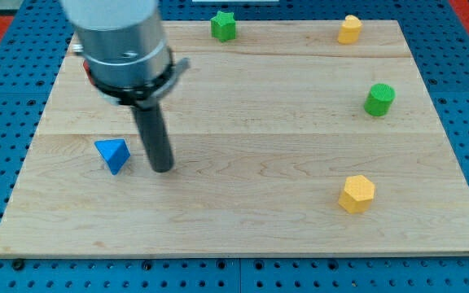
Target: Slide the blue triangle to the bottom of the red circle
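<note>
Blue triangle sits lower left, tip just beside it on the right, apart; no claw here, only a bare rod.

Only a bit of the red circle visible, the rest behind the arm, so progress is unclear. Green star, green cylinder and two yellow blocks stand well clear.

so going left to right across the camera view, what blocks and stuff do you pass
red circle → blue triangle → my tip → green star → yellow hexagon → green cylinder
</note>
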Available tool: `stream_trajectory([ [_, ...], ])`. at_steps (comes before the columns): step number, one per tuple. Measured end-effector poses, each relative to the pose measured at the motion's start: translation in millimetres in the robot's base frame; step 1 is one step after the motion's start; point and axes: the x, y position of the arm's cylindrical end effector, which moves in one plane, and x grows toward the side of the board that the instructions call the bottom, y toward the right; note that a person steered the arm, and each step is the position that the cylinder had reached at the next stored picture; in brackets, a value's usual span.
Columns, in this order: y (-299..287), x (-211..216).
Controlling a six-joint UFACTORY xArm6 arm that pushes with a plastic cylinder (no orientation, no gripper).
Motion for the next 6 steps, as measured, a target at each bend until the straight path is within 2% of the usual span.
stream_trajectory([
  [1,-64.0,-1.0],
  [2,-90.1,-53.9],
  [3,-88.6,-77.9],
  [4,-30.4,-56.3],
  [5,-59.3,37.2],
  [6,-100.1,3.6],
])
